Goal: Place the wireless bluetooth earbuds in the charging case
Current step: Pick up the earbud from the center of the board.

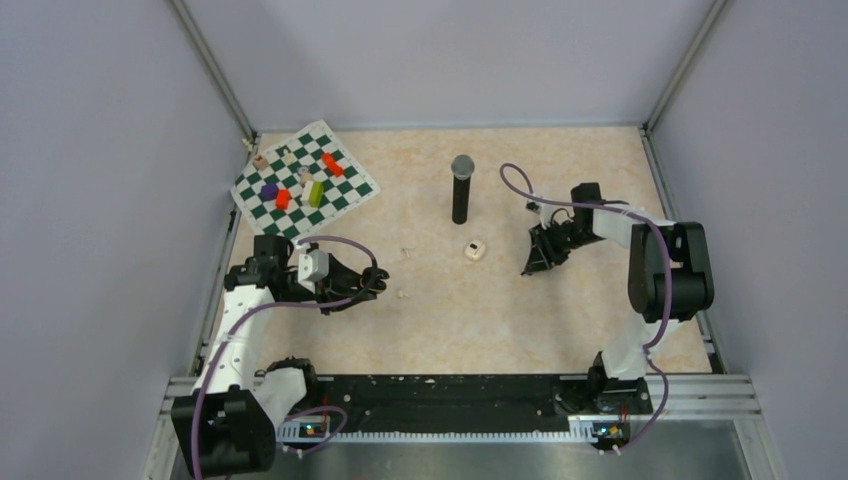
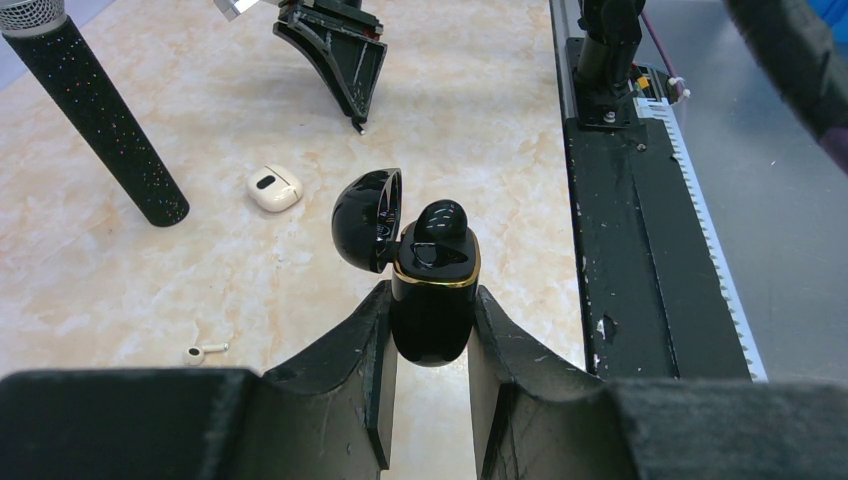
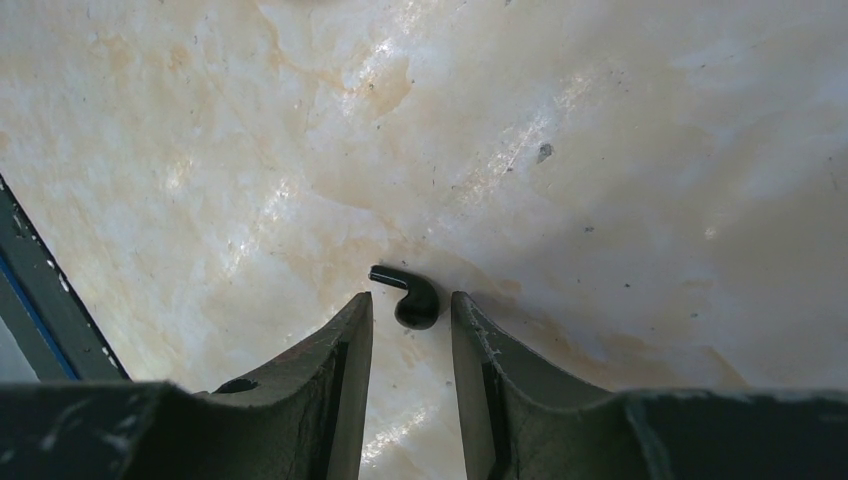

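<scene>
Right gripper (image 3: 410,318) hangs low over the table (image 3: 620,150), its fingers a little apart and holding nothing. Just past its tips, in line with the gap, lies a black earbud (image 3: 417,302). Its stem slants away to the left, so I think the fingers must go forward a bit before they squeeze. This arm is much the nearer one. Far across the table, the left gripper (image 2: 430,296) squeezes the black charging case (image 2: 430,335), lid open, with one black bud (image 2: 441,221) already inside.
</scene>
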Controlling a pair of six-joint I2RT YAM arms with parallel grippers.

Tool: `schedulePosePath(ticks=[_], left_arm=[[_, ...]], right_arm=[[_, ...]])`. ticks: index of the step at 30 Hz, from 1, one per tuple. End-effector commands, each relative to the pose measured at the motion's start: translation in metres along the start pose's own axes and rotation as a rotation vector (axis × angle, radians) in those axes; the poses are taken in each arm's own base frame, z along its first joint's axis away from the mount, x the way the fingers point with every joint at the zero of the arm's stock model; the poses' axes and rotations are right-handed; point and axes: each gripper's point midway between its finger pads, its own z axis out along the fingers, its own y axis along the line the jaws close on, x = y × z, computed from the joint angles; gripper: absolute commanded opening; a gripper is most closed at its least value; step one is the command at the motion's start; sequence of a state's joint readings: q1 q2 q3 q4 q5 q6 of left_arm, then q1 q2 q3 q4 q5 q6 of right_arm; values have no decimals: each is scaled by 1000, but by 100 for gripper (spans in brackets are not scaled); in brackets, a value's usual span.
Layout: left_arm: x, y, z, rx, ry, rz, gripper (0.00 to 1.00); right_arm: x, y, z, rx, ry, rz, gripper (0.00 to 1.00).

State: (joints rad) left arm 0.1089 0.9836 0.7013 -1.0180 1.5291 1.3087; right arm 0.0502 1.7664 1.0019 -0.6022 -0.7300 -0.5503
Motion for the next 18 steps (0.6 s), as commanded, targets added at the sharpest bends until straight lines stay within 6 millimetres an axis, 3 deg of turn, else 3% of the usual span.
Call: schedulePosePath(ticks=[1, 12, 18], left_arm=[[-36, -5, 3, 34, -144, 52, 0], [-36, -4, 3, 34, -144, 52, 0], [-36, -4, 3, 35, -144, 51, 0]], right_arm=[[21, -1, 8, 16, 76, -11, 35], [25, 0, 7, 21, 99, -19, 35], [30, 1, 9, 29, 125, -31, 27]])
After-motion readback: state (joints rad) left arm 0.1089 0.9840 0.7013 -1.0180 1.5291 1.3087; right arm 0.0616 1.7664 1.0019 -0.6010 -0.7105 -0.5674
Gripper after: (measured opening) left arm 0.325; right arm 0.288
